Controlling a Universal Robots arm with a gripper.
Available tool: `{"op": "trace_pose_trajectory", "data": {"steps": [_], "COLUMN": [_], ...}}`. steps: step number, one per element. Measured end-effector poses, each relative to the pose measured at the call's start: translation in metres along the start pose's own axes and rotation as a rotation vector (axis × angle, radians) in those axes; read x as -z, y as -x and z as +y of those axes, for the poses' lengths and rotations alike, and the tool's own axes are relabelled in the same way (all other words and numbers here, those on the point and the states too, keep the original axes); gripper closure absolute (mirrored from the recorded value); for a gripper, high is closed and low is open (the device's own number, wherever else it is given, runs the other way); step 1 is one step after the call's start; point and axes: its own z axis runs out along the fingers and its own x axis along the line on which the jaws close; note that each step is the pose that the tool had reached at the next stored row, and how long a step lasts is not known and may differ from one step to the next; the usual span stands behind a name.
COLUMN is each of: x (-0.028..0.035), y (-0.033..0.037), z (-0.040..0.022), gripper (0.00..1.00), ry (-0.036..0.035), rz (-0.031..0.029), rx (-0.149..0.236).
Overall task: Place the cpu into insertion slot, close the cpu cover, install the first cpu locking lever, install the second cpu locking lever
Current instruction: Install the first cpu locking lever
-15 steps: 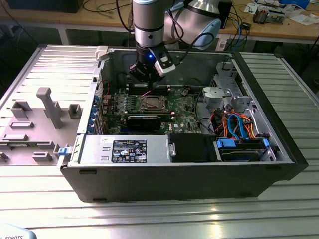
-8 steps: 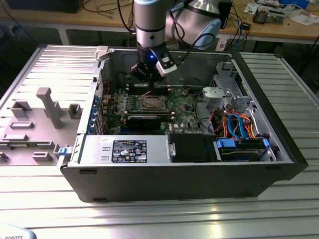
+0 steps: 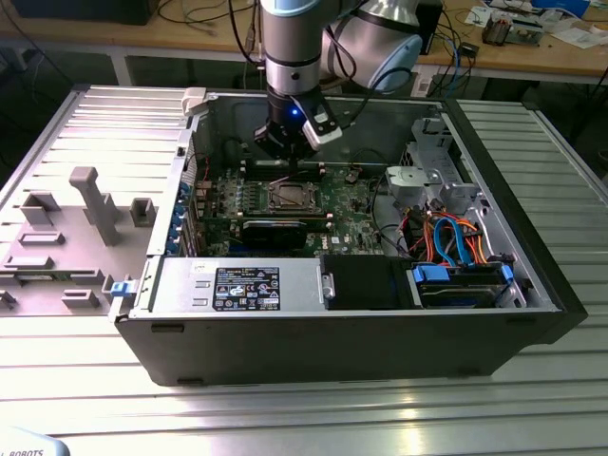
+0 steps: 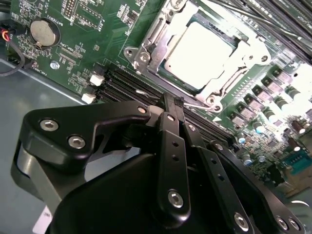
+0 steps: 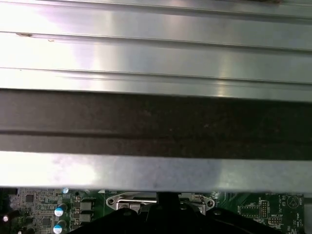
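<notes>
The cpu (image 4: 200,48) lies in the insertion slot (image 3: 288,195) on the green board, its bright metal top showing through the window of the cpu cover (image 4: 151,41), which lies flat over it. My gripper (image 4: 171,101) hangs just above the board beside the slot's edge, by the long black memory slots, its fingers (image 4: 168,141) pressed together with nothing visibly held. A thin wire locking lever (image 4: 146,92) runs along that edge right at the fingertips. In the exterior view the gripper (image 3: 288,152) stands over the slot's far side. The first wrist view shows the gripper (image 5: 165,196) tip against the slot's edge.
The board sits inside an open black computer case (image 3: 494,313) on a ribbed metal table (image 3: 304,418). A drive cage (image 3: 432,176) and blue and orange cables (image 3: 456,242) crowd the exterior view's right. A grey fixture plate (image 3: 66,228) lies on its left.
</notes>
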Motion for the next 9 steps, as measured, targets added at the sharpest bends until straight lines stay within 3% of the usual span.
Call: {"op": "trace_pose_trajectory", "data": {"steps": [9], "x": [-0.01], "y": [0.0095], "z": [-0.0007], "gripper": [0.89], "ry": [0.0], "rz": [0.0], "rx": [0.0]}}
